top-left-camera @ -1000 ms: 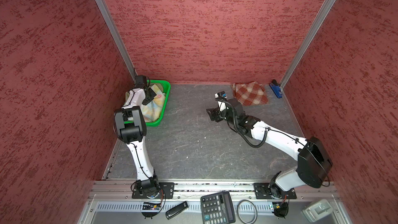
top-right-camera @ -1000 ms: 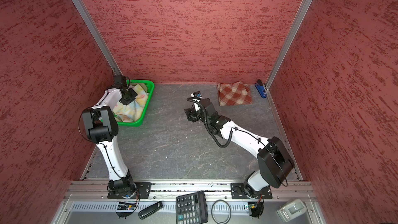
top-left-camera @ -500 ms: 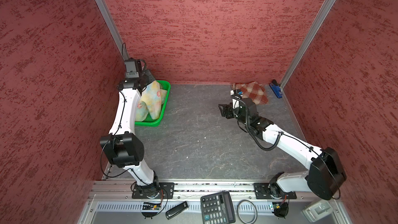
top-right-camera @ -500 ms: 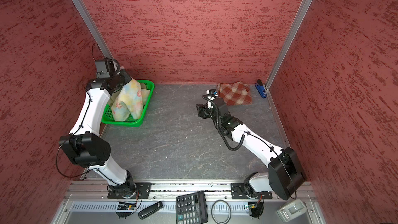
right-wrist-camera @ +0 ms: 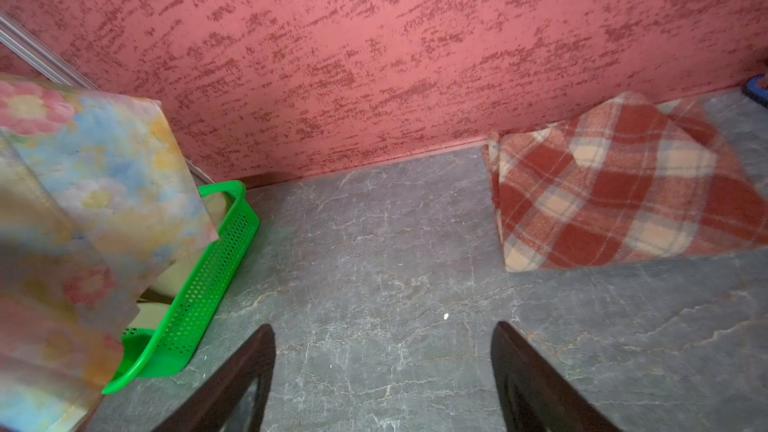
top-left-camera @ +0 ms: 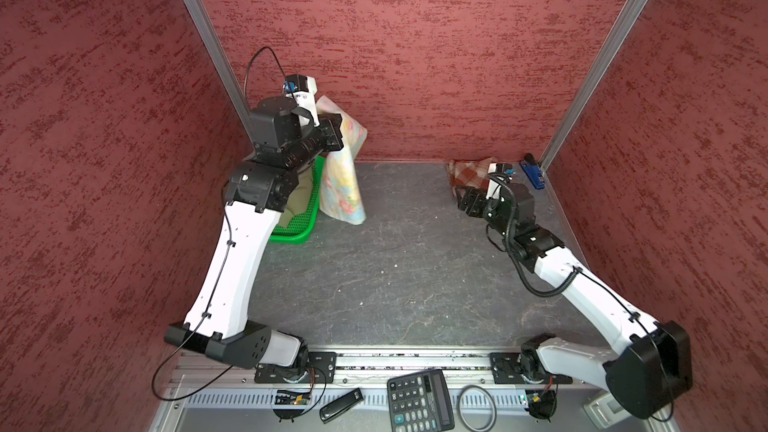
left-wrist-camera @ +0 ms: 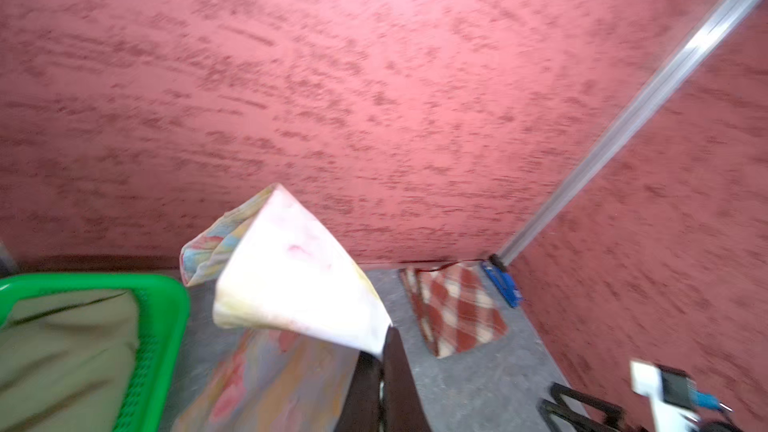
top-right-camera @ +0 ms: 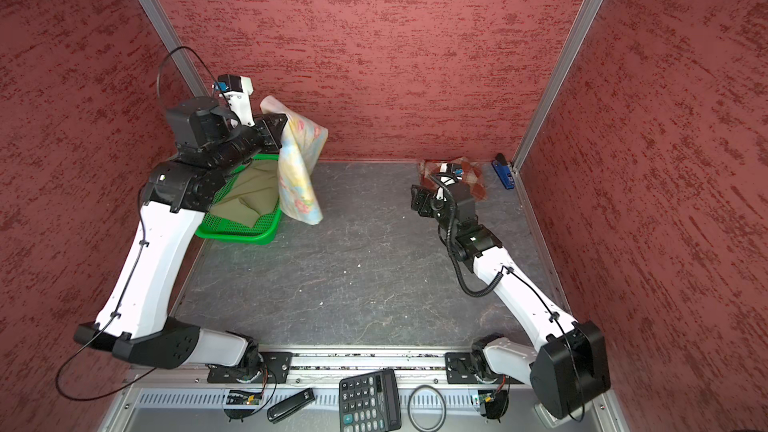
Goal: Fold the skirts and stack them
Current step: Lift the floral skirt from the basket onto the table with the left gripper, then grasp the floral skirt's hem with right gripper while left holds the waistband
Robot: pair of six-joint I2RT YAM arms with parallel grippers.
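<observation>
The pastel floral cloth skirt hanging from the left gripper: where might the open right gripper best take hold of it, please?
On the pastel floral cloth skirt, probably the jutting upper edge, approached level from the right arm's side. The left gripper pinches one top point, so the cloth drapes downward and that edge sticks out toward the open right gripper, nothing between.

The left arm point(top-left-camera: 235, 268) and right arm point(top-left-camera: 598, 301) are showing white shells between black joints. Thin black cable is looping behind the left gripper point(top-left-camera: 338, 135) — ribbed hose behind the right gripper point(top-left-camera: 461, 199).
</observation>
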